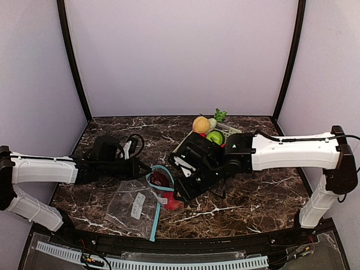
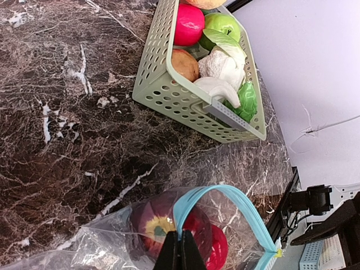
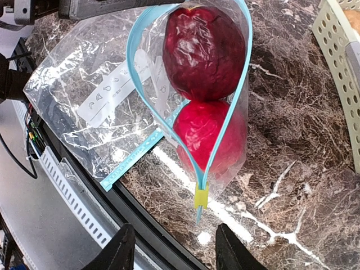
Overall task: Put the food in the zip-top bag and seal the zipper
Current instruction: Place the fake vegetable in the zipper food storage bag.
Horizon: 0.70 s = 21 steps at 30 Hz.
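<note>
The left claw is clenched on the blue zipper rim of the zip-top bag, at 6 o'clock on the desk. Inside lie a dark red apple and a bright red fruit. The right claw is released, beside the yellow slider. A green apple and cauliflower sit in the basket at 1 o'clock

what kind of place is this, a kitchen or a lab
Most likely a robot lab test cell, not a kitchen: plain walls and black posts box in a marble-look table, a left arm and right arm sit at its near edge, and the food in the basket looks like glossy toys.
</note>
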Motion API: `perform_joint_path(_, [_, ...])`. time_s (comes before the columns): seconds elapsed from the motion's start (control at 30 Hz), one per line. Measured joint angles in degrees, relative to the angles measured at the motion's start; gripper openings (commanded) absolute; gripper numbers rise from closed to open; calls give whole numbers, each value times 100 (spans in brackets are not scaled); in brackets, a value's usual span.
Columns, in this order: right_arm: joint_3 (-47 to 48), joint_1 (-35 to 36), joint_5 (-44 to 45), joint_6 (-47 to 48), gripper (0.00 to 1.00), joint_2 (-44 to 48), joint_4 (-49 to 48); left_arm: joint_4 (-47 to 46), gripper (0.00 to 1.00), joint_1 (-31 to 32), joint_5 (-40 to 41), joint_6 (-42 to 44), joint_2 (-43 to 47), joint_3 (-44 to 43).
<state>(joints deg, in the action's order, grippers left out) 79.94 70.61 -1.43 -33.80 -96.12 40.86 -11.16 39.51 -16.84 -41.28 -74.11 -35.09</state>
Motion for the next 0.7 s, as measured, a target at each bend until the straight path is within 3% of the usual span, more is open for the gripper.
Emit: perform_joint_path(0.7, [376, 50, 374, 22, 20, -494, 435, 68, 1, -2, -2, 15, 0, -2])
